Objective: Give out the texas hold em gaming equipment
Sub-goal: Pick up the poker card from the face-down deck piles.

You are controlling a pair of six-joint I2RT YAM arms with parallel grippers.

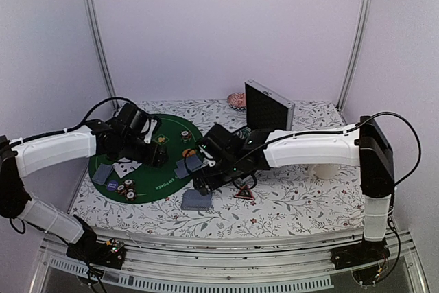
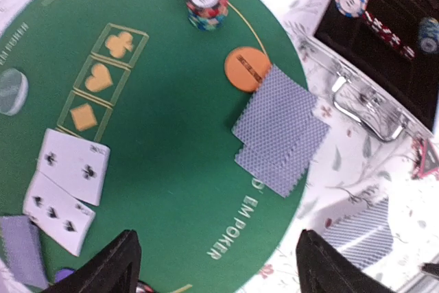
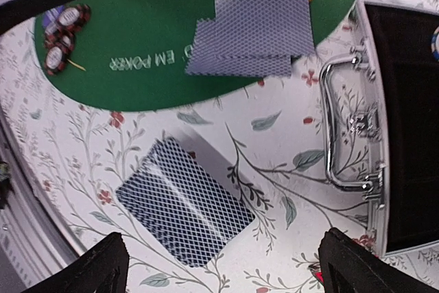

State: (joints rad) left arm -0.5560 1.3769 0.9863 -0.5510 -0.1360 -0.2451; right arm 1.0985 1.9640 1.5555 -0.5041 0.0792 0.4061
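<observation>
The left arm [image 1: 55,150] and the right arm [image 1: 312,149] are built alike: long rounded white shells linked by blocky black joints, with a large black elbow block [image 1: 376,157] on the right one. A thin black cable [image 1: 103,103] loops beside the left arm's shell, and a second cable [image 1: 406,132] arcs over the right arm's elbow. The left base [image 1: 103,252] and the right base [image 1: 357,257] are small, black and boxy. The left gripper [image 2: 219,269] and the right gripper [image 3: 230,269] carry plain matte black fingers [image 2: 113,269] with blunt, wedge-shaped ends.

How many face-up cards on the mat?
2. One face-up card sits by the diamond box; the second face-up card touches it, nearer the green mat's edge. Others may be hidden.
</observation>
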